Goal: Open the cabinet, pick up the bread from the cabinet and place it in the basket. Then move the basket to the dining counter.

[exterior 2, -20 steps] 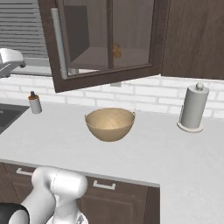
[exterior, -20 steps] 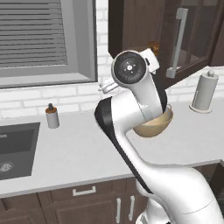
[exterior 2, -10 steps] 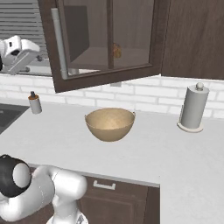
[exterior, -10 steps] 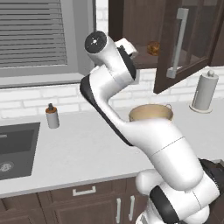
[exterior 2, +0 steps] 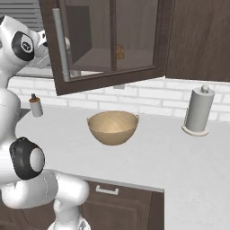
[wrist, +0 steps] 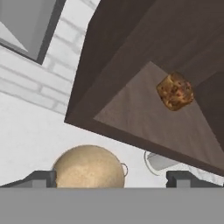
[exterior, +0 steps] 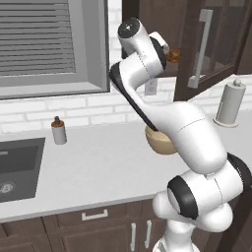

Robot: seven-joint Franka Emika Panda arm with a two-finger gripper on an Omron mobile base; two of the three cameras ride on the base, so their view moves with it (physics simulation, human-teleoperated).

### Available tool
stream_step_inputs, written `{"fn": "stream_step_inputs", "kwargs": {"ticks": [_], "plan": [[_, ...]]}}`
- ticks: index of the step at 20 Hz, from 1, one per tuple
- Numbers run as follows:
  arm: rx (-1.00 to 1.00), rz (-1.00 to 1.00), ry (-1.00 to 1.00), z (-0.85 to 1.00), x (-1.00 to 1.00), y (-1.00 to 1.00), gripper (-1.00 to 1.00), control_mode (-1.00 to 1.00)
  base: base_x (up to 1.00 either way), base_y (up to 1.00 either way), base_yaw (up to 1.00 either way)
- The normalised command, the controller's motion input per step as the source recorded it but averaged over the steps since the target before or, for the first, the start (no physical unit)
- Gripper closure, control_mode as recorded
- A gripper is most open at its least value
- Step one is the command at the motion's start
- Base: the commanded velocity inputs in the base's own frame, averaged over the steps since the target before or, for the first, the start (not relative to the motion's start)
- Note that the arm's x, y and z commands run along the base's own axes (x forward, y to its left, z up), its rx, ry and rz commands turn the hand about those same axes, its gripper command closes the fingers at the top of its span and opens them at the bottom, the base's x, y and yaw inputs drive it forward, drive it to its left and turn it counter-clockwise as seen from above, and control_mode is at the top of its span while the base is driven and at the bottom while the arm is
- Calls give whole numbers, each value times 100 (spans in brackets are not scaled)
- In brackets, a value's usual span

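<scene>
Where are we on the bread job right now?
Done: cabinet door stands open. In hand: open, empty end effector faces the bread on the shelf. Left: grasp it, drop it in the basket on the worktop, then carry the basket to the dining counter.

The arm (exterior: pixel 177 128) is showing as a chain of smooth, glossy white shells, rounded and tube-like, with no cables, screws or lettering visible. Dark, near-black bands are separating the links at the joints. A round black cap with a small pale mark at its centre is closing the joint end (exterior: pixel 130 27), and the same disc is appearing in the right base view (exterior 2: pixel 23 45). In the hand view, 2 small dark fingertips (wrist: pixel 37 178) are looking blocky and matte.
</scene>
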Motion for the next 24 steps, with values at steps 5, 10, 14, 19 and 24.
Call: {"fn": "stream_step_inputs", "kwargs": {"ticks": [5, 10, 14, 19, 24], "plan": [[0, 2, -9, -2, -44, -95, -100, -100, 0, 0, 0], [0, -7, -4, 0, -57, -69, -100, -100, 0, 0, 0], [0, -27, 0, 0, -61, -19, -100, -100, 0, 0, 0], [0, -34, 0, 0, -48, -60, -100, -100, 0, 0, 0], [0, -38, 1, 0, -35, -68, -100, -100, 0, 0, 0]]}}
